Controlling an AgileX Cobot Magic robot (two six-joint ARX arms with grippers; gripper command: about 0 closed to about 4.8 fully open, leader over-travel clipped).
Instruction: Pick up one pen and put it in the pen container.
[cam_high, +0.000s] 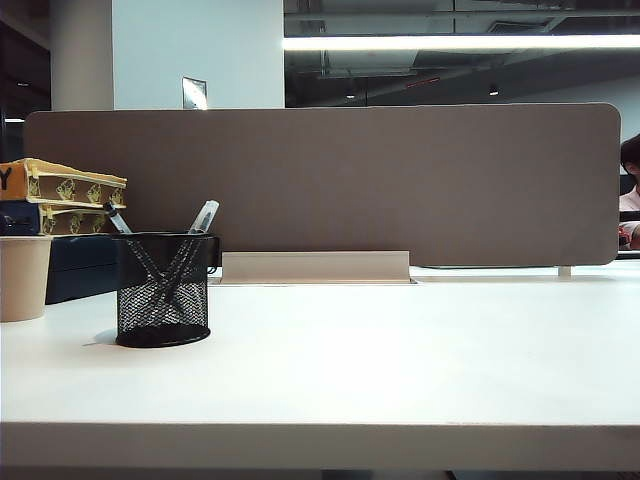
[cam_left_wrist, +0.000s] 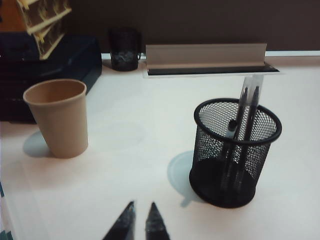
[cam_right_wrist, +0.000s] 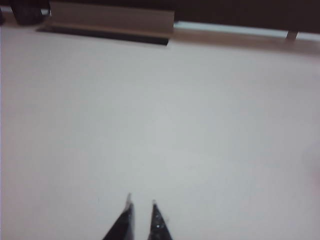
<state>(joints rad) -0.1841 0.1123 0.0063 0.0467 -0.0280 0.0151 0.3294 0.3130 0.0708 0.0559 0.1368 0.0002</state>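
Observation:
The pen container (cam_high: 163, 290) is a black mesh cup standing at the left of the white table (cam_high: 420, 350). Pens (cam_high: 205, 216) lean crossed inside it, their tops above the rim. The left wrist view shows the pen container (cam_left_wrist: 235, 150) with the pens (cam_left_wrist: 250, 100) in it, ahead and to one side of my left gripper (cam_left_wrist: 141, 203). That gripper's jaws stand a narrow gap apart with nothing between them. My right gripper (cam_right_wrist: 141, 199) hovers over bare table, also narrowly open and empty. Neither gripper shows in the exterior view.
A beige cup (cam_high: 22, 278) (cam_left_wrist: 57, 120) stands left of the container. Stacked boxes (cam_high: 65, 195) sit behind it. A brown partition (cam_high: 330, 185) and a cable slot (cam_high: 315, 267) close off the back. A small dark cup (cam_left_wrist: 124, 49) sits by the slot.

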